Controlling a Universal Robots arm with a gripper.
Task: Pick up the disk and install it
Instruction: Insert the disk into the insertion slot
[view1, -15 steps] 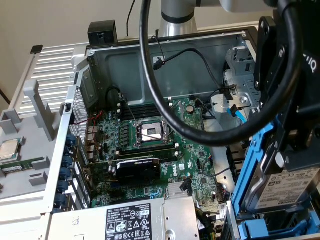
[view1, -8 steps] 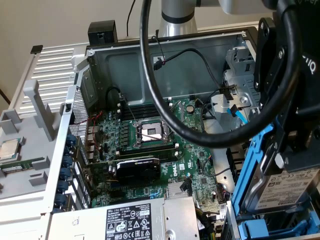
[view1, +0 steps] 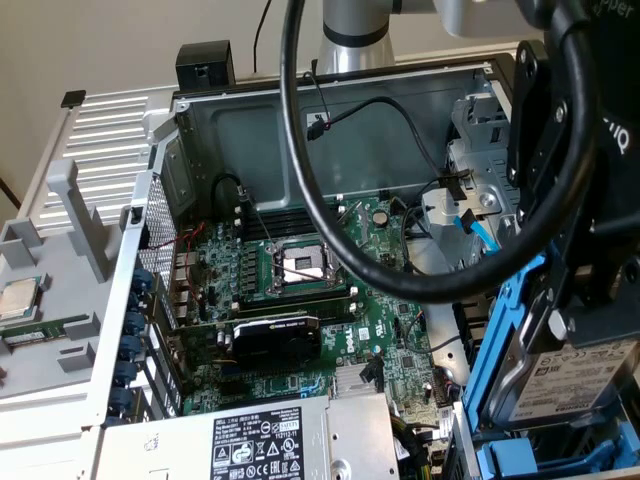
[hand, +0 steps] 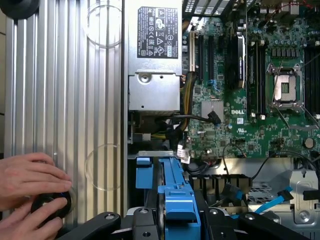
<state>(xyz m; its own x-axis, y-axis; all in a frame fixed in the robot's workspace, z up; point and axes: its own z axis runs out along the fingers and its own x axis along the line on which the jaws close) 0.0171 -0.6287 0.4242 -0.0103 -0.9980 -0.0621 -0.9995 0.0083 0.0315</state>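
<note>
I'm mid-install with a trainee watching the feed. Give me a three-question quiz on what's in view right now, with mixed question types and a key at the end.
1. True or false: the CPU socket on the motherboard is empty.
2. What is the gripper closed on?
A. the disk in its blue carrier
B. a memory stick
C. a loose power cable
3. Fill in: the loose CPU chip lies outside the case, on the exterior view's ____.

Key: 1 true; 2 A; 3 left.
</note>
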